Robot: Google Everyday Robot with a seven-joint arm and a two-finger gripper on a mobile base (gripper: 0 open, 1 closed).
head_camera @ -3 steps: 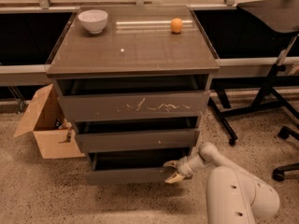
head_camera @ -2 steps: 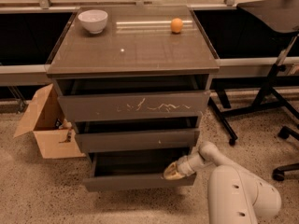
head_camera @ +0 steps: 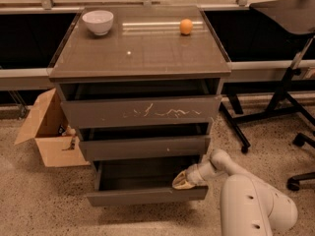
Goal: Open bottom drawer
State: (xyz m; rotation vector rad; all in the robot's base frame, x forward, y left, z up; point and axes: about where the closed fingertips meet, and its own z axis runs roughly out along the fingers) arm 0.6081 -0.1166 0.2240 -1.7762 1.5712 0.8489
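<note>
The bottom drawer (head_camera: 145,196) is the lowest of the three drawers in the grey-brown cabinet (head_camera: 140,68). It is pulled out toward me, and its dark inside shows above its plain front. My gripper (head_camera: 183,181) is at the drawer's right end, just above the front's top edge, at the tip of my white arm (head_camera: 246,200). The middle drawer (head_camera: 145,147) with a white speck and the scratched top drawer (head_camera: 142,112) are pushed in further.
A white bowl (head_camera: 98,21) and an orange (head_camera: 185,26) sit on the cabinet top. An open cardboard box (head_camera: 51,132) stands on the floor to the left. Office chair bases (head_camera: 275,117) stand to the right.
The bottom drawer has slid out toward me, showing more of its inside. My gripper has barely moved.
</note>
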